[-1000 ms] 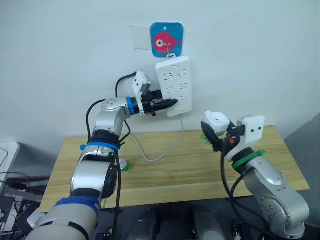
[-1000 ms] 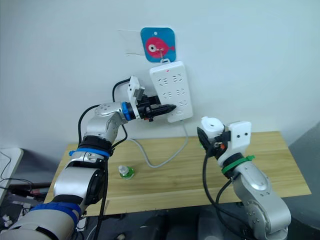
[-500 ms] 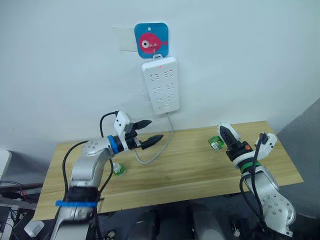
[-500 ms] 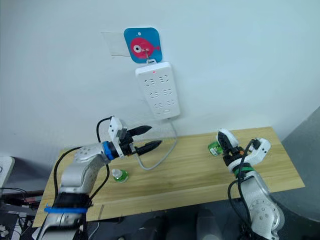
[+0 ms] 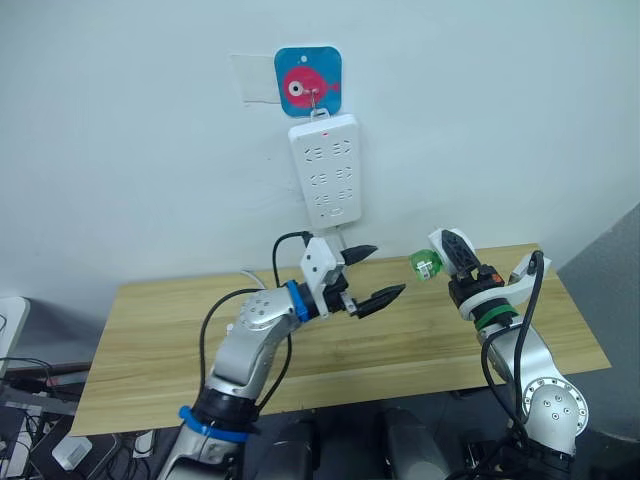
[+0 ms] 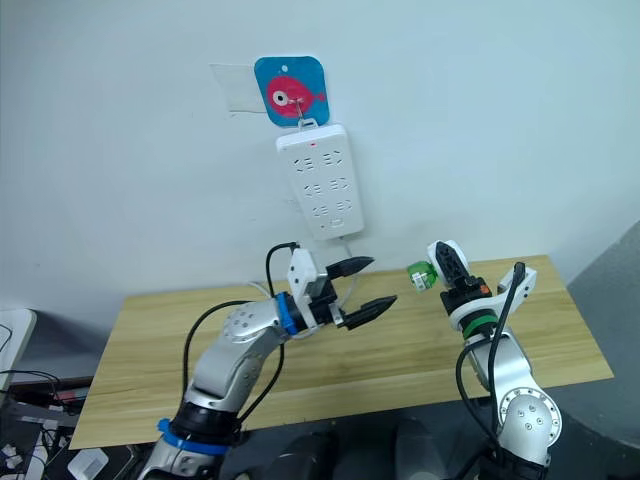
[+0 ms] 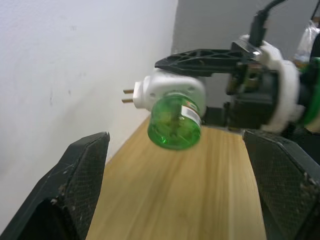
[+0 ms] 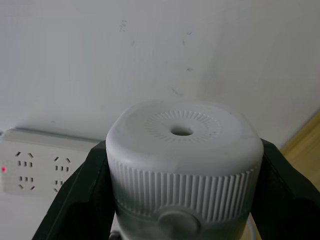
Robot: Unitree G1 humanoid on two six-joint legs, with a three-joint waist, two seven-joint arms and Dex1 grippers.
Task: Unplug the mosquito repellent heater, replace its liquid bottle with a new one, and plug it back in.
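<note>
- Above the wooden table's (image 5: 150, 340) right part, the mosquito repellent heater (image 7: 172, 92) is clamped between the right gripper's (image 5: 447, 252) two black fingers, held off the surface, its green liquid bottle (image 5: 424, 264) pointing toward the left arm.
- At nine o'clock from the bottle, the left gripper (image 5: 372, 274) hangs with fingers spread wide, holding nothing.
- At half past ten, the white power strip (image 5: 326, 183) hangs on the wall under a fish hook (image 5: 308, 87).
</note>
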